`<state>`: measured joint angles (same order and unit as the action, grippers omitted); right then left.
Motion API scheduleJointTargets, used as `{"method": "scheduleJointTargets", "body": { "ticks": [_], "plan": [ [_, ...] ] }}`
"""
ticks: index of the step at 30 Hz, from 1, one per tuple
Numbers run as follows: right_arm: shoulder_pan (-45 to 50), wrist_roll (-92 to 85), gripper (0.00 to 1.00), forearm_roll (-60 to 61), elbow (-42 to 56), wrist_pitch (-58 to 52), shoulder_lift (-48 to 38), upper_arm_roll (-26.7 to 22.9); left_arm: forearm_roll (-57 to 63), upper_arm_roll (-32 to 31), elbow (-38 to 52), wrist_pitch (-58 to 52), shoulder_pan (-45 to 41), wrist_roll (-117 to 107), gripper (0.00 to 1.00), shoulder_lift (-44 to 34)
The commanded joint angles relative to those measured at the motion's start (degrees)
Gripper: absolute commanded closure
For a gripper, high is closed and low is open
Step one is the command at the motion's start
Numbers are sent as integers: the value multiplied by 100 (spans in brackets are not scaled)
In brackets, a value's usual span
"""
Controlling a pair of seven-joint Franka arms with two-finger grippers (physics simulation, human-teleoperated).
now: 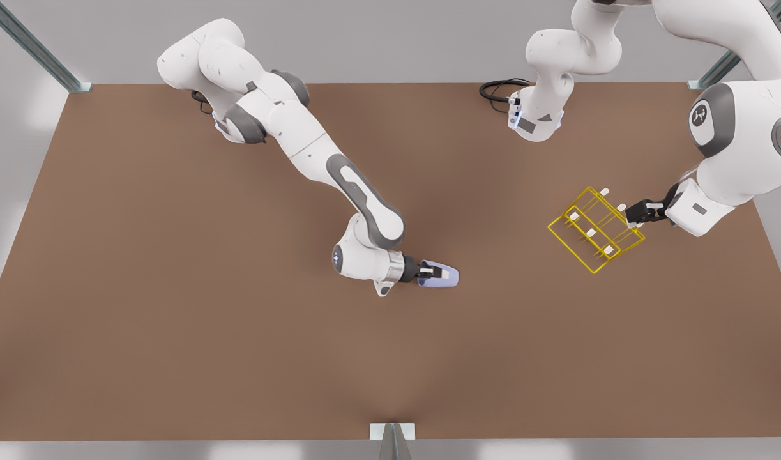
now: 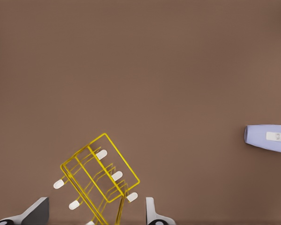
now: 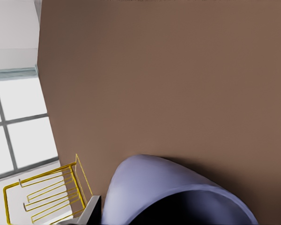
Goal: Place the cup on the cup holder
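The cup [image 3: 178, 197] sits clamped in the right claw [image 1: 436, 273] mid-surface; the left claw [image 1: 639, 214], fingers wide, hangs beside the cup holder [image 1: 594, 237].

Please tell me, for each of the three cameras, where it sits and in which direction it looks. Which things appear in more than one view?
Front view: high above the table, looking down; both arms, the cup in the right gripper, the left gripper at the cup holder.
Left wrist view: looks down past open fingers at the cup holder; cup farther off.
Right wrist view: looks along the held cup; cup holder beyond.
Shared: cup and cup holder appear in all three.
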<state>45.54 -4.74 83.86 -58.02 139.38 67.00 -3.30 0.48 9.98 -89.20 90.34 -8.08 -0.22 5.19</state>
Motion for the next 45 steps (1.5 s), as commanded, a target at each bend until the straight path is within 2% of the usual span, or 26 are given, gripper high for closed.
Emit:
{"method": "scheduleJointTargets", "body": {
  "ticks": [1,8,10,15,19,21,22,23,24,25,26,28,29,31,34,39,41,42,45],
  "plan": [
    [16,-853,0,-1,10,168,-3,4,-4,4,-1,-16,0,-22,0,0],
    [-54,-932,0,-19,-200,168,-90,-4,5,4,-1,-16,0,-22,0,0],
    [-89,-932,0,-54,-358,159,-213,-4,-4,-5,8,-306,-53,-57,0,0],
    [-133,-941,0,-80,-1193,107,-820,22,-39,-189,-36,-649,-185,-1270,0,79],
    [-476,-1231,0,-115,-2589,-481,-1786,31,-12,-400,8,-632,-211,-1831,0,395],
    [-1274,-1161,0,-1510,-3890,-1640,-2813,13,-30,-470,-1,-369,-1177,-4386,0,939],
    [-1757,-1152,0,-2564,-4208,-2518,-3245,-83,-65,-891,-27,42,-1284,-6229,0,1212],
    [-1926,-1222,0,-4120,-3797,-4136,-3360,-882,-65,-954,-378,1195,-1415,-8194,0,1344],
    [-2128,-1204,0,-6335,-2997,-5104,-3448,-980,-65,-963,-730,1872,-1573,-9152,0,1362],
    [-2146,-1152,0,-7634,-2365,-6077,-3728,-980,-65,-971,-949,2364,-1722,-10046,0,1388],
    [-2120,-1143,0,-8464,-2020,-6582,-4395,-963,-65,-980,-1222,2944,-1828,-11059,0,1415],
    [-2120,-213,0,-8641,-2081,-6573,-5249,-927,-178,-1015,-1521,4015,-1908,-11825,0,1485],
    [-2146,-88,0,-8597,-2134,-6573,-5566,-927,-671,-1024,-1644,4580,-1960,-11834,0,1511],
    [-2155,175,0,-8588,-2292,-6512,-5812,-927,-1067,-1033,-1627,4905,-2118,-12106,0,1819],
    [-2155,334,0,-8614,-2327,-6520,-5821,-971,-1085,-1015,-1249,4914,-2057,-13987,0,2276],
    [-2234,509,0,-8614,-2486,-6380,-5777,-980,-1050,-1024,-1056,4914,-1890,-14972,0,2575],
    [-2234,509,0,-8614,-2521,-6380,-5786,-980,-997,-1050,-1056,4914,-1942,-14412,0,2584],
    [-2234,509,0,-8614,-2530,-6380,-5786,-980,-1014,-1226,-1064,4914,-1978,-13321,0,2610],
    [-2234,509,0,-8614,-2521,-6380,-5786,-980,-1023,-1261,-1064,4914,-1952,-13170,0,2742]
  ]
}}
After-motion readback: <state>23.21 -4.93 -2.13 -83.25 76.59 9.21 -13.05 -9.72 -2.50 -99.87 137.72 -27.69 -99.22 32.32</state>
